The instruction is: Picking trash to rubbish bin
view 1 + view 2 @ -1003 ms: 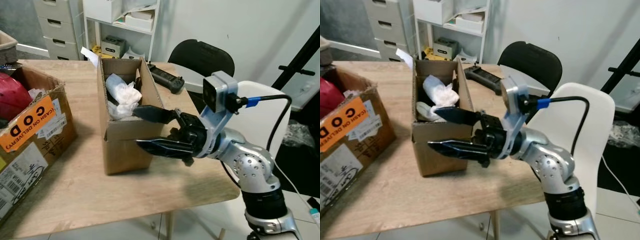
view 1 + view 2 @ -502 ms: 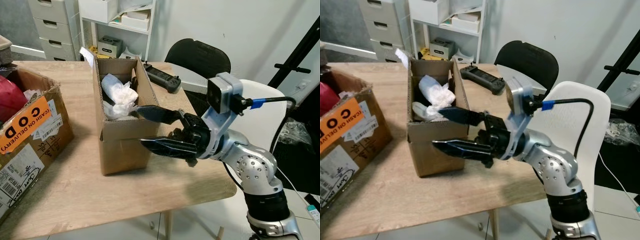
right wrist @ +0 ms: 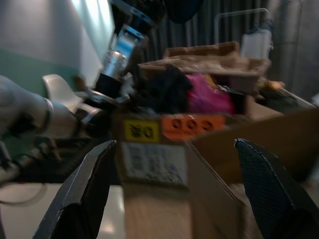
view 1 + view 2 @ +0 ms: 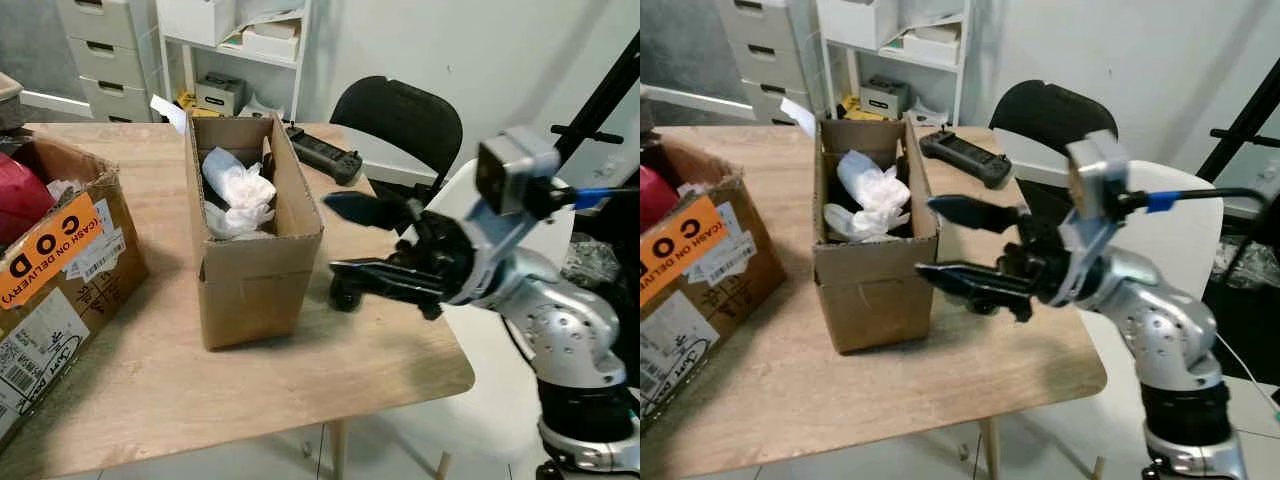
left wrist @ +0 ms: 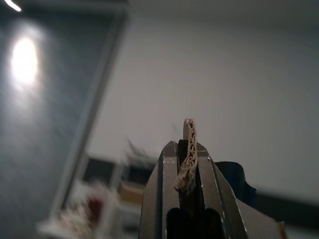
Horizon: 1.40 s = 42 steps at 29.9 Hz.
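Right gripper [image 4: 350, 240] centre-right of the frame, fingers spread wide and empty, just beside the narrow cardboard box [image 4: 262, 262] serving as bin. Crumpled white tissue [image 4: 238, 190] already inside it, upper-left of centre. Left gripper [image 5: 188, 172] pinched on a pale crumpled scrap [image 5: 188, 149]. Probably release finished; next, fetching remaining trash or dropping that scrap in.

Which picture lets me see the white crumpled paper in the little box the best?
The left eye view. It looks down into the open cardboard box, so the white crumpled paper shows plainly near the top. The right eye view shows the same, slightly smaller. The right wrist view, looking past the open right gripper, catches cardboard boxes side-on and blurred.
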### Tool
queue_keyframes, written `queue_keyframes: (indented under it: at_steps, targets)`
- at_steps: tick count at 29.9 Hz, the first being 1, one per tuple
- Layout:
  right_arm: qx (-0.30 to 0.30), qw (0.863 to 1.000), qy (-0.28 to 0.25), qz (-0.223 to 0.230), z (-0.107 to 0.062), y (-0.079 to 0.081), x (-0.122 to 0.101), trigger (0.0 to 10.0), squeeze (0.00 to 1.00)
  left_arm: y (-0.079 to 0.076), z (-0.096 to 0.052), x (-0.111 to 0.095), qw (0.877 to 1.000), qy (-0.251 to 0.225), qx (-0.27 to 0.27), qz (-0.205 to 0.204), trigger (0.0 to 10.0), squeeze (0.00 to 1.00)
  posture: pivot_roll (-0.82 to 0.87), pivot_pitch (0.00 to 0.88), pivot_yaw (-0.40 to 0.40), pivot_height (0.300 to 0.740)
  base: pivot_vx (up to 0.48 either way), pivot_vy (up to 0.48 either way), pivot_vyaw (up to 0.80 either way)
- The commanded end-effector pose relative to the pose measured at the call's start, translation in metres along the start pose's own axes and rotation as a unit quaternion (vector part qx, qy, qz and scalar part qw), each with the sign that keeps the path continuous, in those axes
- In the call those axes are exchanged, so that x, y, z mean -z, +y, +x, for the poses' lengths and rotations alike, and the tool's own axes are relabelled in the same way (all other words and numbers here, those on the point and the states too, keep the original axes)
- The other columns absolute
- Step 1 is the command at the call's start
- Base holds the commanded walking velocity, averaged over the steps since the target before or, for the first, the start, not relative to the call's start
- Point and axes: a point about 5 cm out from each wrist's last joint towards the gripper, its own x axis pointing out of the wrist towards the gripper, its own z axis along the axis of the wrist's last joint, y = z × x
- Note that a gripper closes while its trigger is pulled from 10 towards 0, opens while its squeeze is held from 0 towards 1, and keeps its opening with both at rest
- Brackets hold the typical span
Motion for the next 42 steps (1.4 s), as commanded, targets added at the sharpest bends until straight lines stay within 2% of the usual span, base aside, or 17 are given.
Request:
queue_keyframes:
  at_steps: [1,4,6,7,9,13,16,19,24,28,30,32,38,42]
  targets:
    - [0.007,1.000,0.010,-0.026,-0.005,0.004,-0.007,10.0,0.00,-0.012,-0.003,0.020,0.999,0.037,0.031,-0.024,10.0,0.00,0.06,0.100,-0.059,0.740,0.000,0.000,0.00]
    - [0.034,0.998,0.031,-0.045,-0.015,0.004,-0.014,10.0,0.00,-0.030,-0.005,0.041,0.994,0.078,0.076,-0.027,10.0,0.00,0.06,0.103,-0.061,0.740,0.000,0.000,0.00]
    - [0.042,0.997,0.036,-0.051,-0.017,0.004,-0.016,10.0,0.00,-0.036,-0.006,0.046,0.992,0.088,0.091,-0.028,10.0,0.00,0.05,0.105,-0.061,0.740,0.000,0.000,0.00]
    - [0.054,0.996,0.042,-0.060,-0.022,0.004,-0.020,10.0,0.00,-0.045,-0.008,0.053,0.988,0.100,0.110,-0.034,10.0,0.00,0.05,0.105,-0.060,0.740,0.000,0.000,0.00]
    - [0.054,0.996,0.042,-0.060,-0.022,0.004,-0.020,10.0,0.00,-0.045,-0.008,0.053,0.988,0.100,0.110,-0.034,10.0,0.00,0.05,0.105,-0.060,0.740,0.000,0.000,0.00]
    - [0.078,0.992,0.053,-0.078,-0.033,0.007,-0.029,10.0,0.00,-0.068,-0.010,0.064,0.979,0.118,0.157,-0.064,10.0,0.00,0.03,0.107,-0.055,0.740,0.000,0.000,0.00]
    - [0.088,0.991,0.058,-0.080,-0.035,0.007,-0.030,10.0,0.00,-0.073,-0.010,0.065,0.977,0.115,0.165,-0.074,10.0,0.00,0.03,0.107,-0.055,0.740,0.000,0.000,0.00]
    - [0.095,0.990,0.061,-0.079,-0.037,0.007,-0.030,10.0,0.00,-0.079,-0.009,0.066,0.976,0.118,0.172,-0.068,10.0,0.00,0.03,0.109,-0.054,0.740,0.000,0.000,0.00]
    - [0.117,0.988,0.071,-0.076,-0.044,0.006,-0.028,10.0,0.00,-0.100,-0.012,0.084,0.968,0.157,0.192,-0.020,10.0,0.00,0.03,0.114,-0.054,0.740,0.000,0.000,0.00]
    - [0.126,0.987,0.072,-0.076,-0.047,0.005,-0.028,10.0,0.00,-0.107,-0.015,0.093,0.965,0.172,0.197,-0.007,10.0,0.00,0.03,0.116,-0.054,0.740,0.000,0.000,0.00]
    - [0.132,0.986,0.068,-0.075,-0.050,0.004,-0.029,10.0,0.00,-0.112,-0.019,0.105,0.957,0.199,0.206,0.039,10.0,0.00,0.03,0.117,-0.055,0.740,0.000,0.000,0.00]
    - [0.136,0.986,0.065,-0.075,-0.052,0.004,-0.031,10.0,0.00,-0.114,-0.021,0.111,0.954,0.209,0.208,0.053,10.0,0.00,0.04,0.118,-0.054,0.740,0.000,0.000,0.00]
    - [0.147,0.984,0.054,-0.079,-0.059,0.006,-0.037,10.0,0.00,-0.117,-0.026,0.121,0.949,0.223,0.213,0.072,10.0,0.00,0.03,0.118,-0.053,0.740,0.000,0.000,0.00]
    - [0.165,0.981,0.055,-0.086,-0.067,0.007,-0.041,10.0,0.00,-0.119,-0.027,0.121,0.949,0.213,0.221,0.075,10.0,0.00,0.03,0.118,-0.052,0.740,0.000,0.000,0.00]
